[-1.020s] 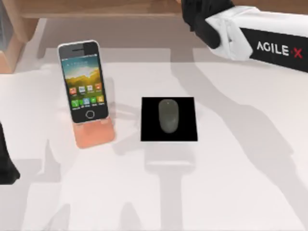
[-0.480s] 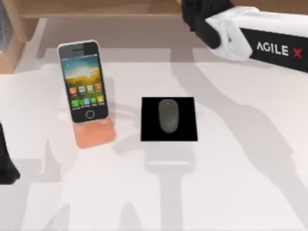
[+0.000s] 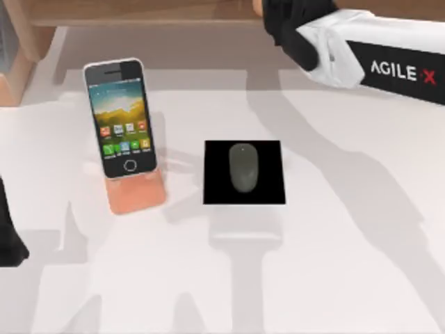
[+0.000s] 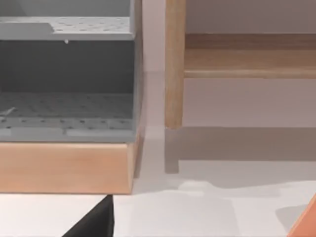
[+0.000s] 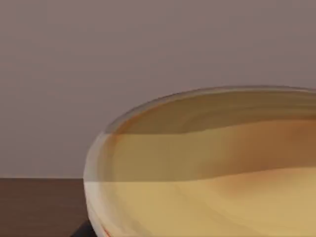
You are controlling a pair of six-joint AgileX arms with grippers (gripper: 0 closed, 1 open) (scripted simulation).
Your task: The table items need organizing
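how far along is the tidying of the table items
Looks done: the smartphone leans on the pink stand, and the mouse sits on the black pad. In hand: the right arm reaches to the top view's far edge, and its wrist view has the cup of yellow drink up close. Left: placing the cup, if it is not yet set down. The left arm is parked at the table's left edge.

Right arm (image 3: pixel 389 52): white link with black wrist, reaching from the right edge to the upper centre of the top view. Left arm (image 3: pixel 8 233): black part at the left edge, lower half.
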